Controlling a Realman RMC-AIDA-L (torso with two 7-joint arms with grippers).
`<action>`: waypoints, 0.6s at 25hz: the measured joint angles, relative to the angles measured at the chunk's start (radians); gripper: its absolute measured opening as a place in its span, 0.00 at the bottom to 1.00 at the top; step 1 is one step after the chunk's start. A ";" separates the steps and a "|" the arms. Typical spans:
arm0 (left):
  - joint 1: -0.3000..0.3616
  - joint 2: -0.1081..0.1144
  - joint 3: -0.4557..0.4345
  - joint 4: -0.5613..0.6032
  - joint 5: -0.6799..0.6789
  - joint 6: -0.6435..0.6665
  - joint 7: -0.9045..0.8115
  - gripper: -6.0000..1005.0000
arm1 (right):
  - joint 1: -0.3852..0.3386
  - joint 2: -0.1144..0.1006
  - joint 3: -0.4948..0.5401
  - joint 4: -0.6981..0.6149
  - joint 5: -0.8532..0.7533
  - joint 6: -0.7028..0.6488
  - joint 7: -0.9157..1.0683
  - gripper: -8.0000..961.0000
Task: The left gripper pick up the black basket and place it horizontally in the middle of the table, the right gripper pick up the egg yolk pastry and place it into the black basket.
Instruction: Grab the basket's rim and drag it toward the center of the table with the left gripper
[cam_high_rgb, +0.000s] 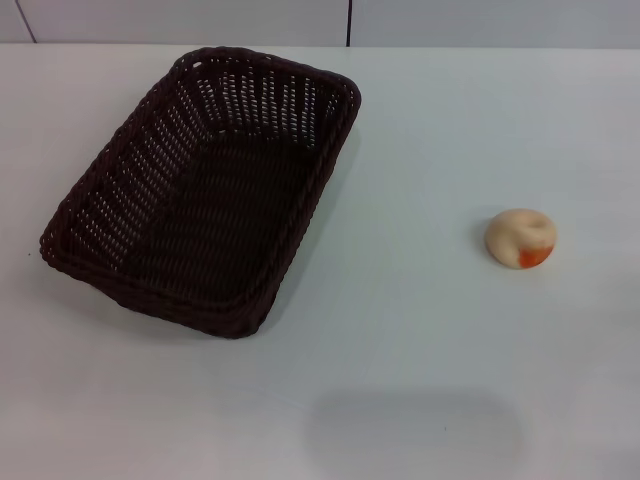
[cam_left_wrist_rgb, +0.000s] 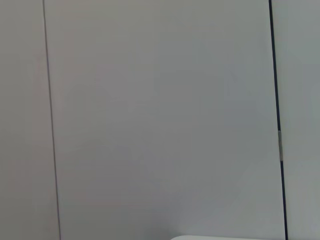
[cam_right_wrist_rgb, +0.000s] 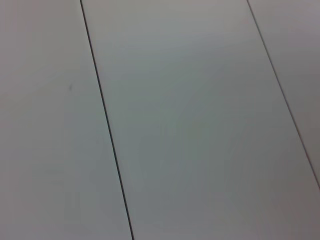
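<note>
Surface: plain white, smooth tabletop (cam_high_rgb: 420, 360), flat and unmarked apart from a soft grey shadow patch near its front edge, centre-right in the head view.
Room: pale grey wall panels (cam_high_rgb: 180, 20) run along the far edge of the table, split by thin dark vertical seams (cam_high_rgb: 348, 22).
Basket: large rectangular woven wicker basket, very dark brown-black (cam_high_rgb: 200, 190), standing upright on the left half of the table. It sits skewed, long axis running from near-left to far-centre. Open-weave slanted sides, thick braided rim, nothing inside.
Pastry: small round cream-beige egg yolk pastry (cam_high_rgb: 521, 238) with an orange-red patch on its near-right side, resting on the right half of the table, well apart from the basket.
Edges: the basket's far corner lies near the table's back edge; its near-left corner approaches the left border of the head view.
Open room: a broad bare strip of tabletop lies between basket and pastry, and across the whole front.
Left gripper: out of sight in every view; jaw state cannot be told. Its wrist camera shows only wall panels and seams.
Right gripper: likewise unseen, jaw state cannot be told; its wrist camera shows panels with slanting seams.
</note>
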 joint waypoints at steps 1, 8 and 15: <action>0.000 0.000 0.000 0.000 0.000 0.000 0.000 0.78 | 0.000 0.000 0.000 0.001 0.000 0.000 0.000 0.88; -0.001 -0.001 0.000 0.000 0.000 0.000 0.000 0.78 | 0.002 0.000 0.000 0.006 0.000 0.004 0.001 0.88; -0.023 0.009 0.011 -0.049 0.003 -0.021 0.039 0.78 | 0.005 -0.002 -0.010 0.013 0.000 0.004 0.001 0.88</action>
